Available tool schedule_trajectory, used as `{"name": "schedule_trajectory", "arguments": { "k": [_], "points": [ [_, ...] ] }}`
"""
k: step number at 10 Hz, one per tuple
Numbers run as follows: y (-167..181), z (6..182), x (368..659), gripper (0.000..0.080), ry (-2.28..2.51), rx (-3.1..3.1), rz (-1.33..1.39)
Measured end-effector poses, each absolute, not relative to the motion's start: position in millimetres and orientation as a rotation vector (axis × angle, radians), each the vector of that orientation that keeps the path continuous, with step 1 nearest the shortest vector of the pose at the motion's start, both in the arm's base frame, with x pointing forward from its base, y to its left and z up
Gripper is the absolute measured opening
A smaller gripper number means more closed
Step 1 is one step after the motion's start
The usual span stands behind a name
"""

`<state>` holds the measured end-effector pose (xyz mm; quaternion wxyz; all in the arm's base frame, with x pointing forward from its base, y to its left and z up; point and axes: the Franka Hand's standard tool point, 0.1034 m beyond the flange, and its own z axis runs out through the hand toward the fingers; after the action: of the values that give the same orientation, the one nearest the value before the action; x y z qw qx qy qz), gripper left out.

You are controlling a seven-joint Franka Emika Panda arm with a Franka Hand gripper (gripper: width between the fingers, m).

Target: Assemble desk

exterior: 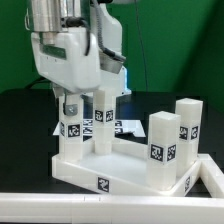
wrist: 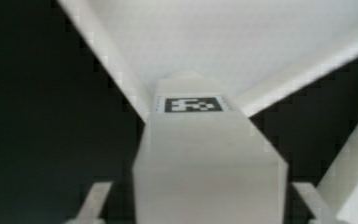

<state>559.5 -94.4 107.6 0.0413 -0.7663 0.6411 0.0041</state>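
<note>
I held a leg (exterior: 73, 125) upright in the clenched pincer (exterior: 72, 103) over the desk top (exterior: 120, 170) by the worktop's (exterior: 25, 110) front edge; stiff, light, slippery plastic, best gripped mid-block.

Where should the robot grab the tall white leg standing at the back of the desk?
Best near its upper end, coming straight down from above. The leg stands upright on the desk top with flat, straight sides, so two fingers can pinch opposite faces. The tool already hangs right over it, and the wrist view shows the leg between the fingers.
</note>
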Motion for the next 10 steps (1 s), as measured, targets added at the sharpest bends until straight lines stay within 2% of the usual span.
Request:
{"name": "schedule_trajectory", "arguments": {
  "k": [6, 7, 8, 10],
  "points": [
    [-92.5, 107.8, 560.9, 0.0303, 2.25, -2.035, 0.041],
    [-92.8, 107.3, 560.5, 0.0474, 2.214, -2.076, 0.04],
    [-93.7, 105.5, 559.1, 0.061, 2.119, -2.176, 0.04],
    [-91.0, 105.4, 559.0, 0.0637, 1.946, -2.341, 0.033]
  ]
}}
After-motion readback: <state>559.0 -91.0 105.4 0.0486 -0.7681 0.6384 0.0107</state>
